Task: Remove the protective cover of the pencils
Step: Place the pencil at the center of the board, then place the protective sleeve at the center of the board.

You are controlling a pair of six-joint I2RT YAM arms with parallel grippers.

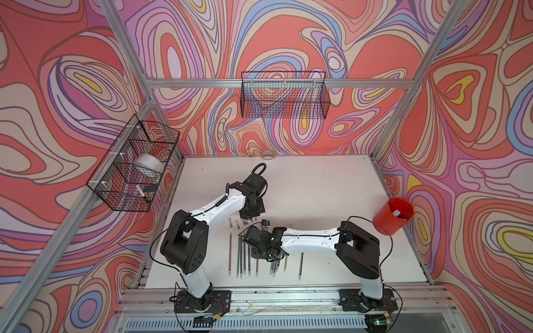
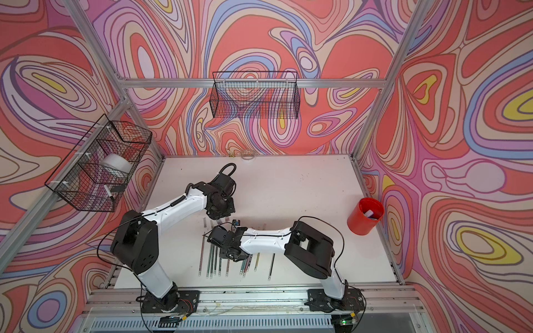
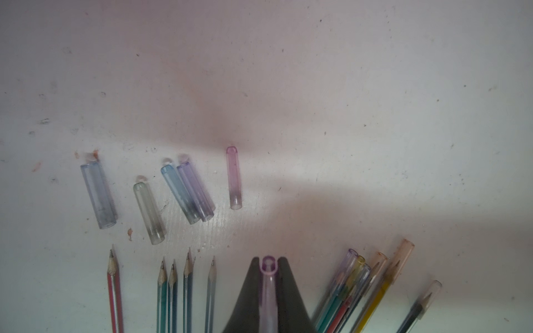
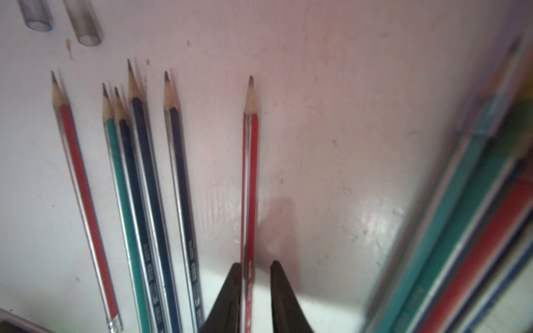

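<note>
A pale purple protective cover [image 3: 269,291] sits pinched between the fingertips of my left gripper [image 3: 269,261], which is shut on it above the table. Several loose covers [image 3: 180,193] lie on the white table beyond it. Bare pencils [image 3: 187,291] lie in a row with sharpened tips showing. A bunch of pencils that still wear covers [image 3: 360,288] lies beside them. My right gripper [image 4: 256,263] is open low over the table. A bare red pencil [image 4: 250,178] lies between its fingers, close to one finger, with a gap to the other. In both top views the row of pencils [image 1: 245,259] lies under the right arm.
A red cup [image 1: 393,216] stands at the table's right edge with a pale object inside. A wire basket [image 1: 284,96] hangs on the back wall. Another wire basket [image 1: 135,164] hangs on the left wall and holds a white roll and a marker. The capped bunch [image 4: 476,216] looks blurred close to my right gripper.
</note>
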